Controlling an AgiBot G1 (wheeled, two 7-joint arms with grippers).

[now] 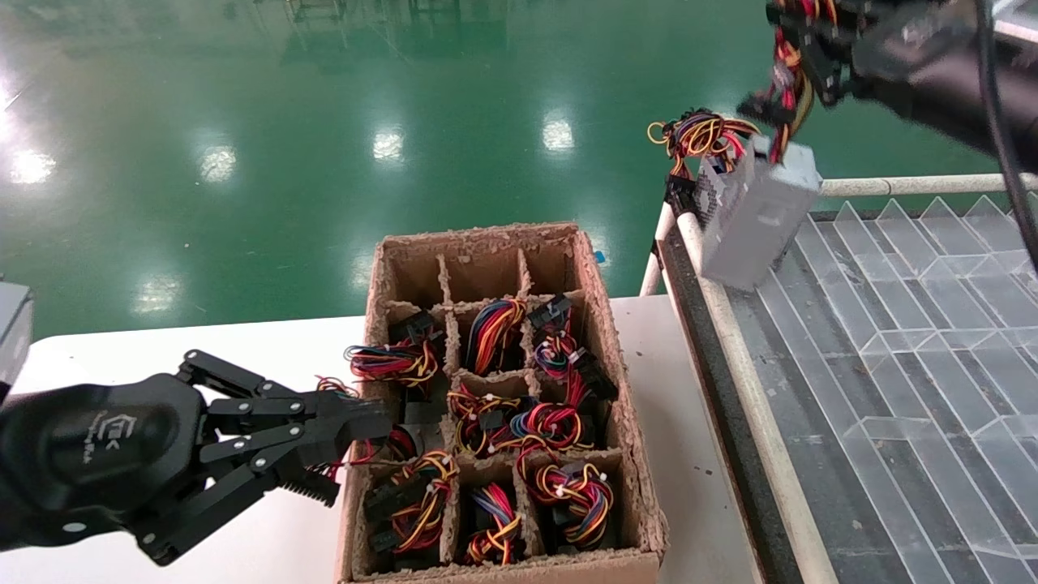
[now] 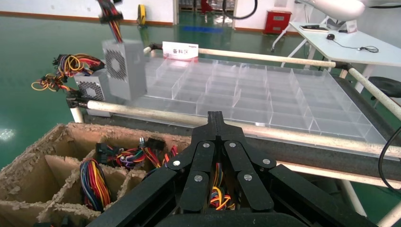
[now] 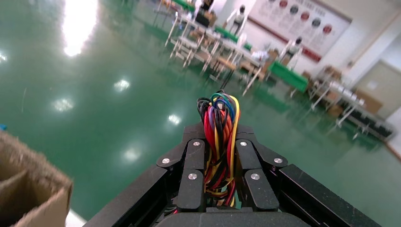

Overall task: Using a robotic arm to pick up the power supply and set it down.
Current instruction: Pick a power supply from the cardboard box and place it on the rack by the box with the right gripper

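The power supply, a grey metal box with a perforated side, hangs tilted in the air over the far left corner of the clear divided tray. It dangles by its red, yellow and black wire bundle. My right gripper, at the top right, is shut on that bundle. The left wrist view shows the box from afar, its fan grille facing the camera. My left gripper hovers low at the left rim of the cardboard box, shut, with coloured wires seen through the gap between its fingers.
A divided cardboard box holding several wired units sits on the white table. A second grey unit with loose wires rests at the tray's far left corner. White rails frame the tray. Green floor lies beyond.
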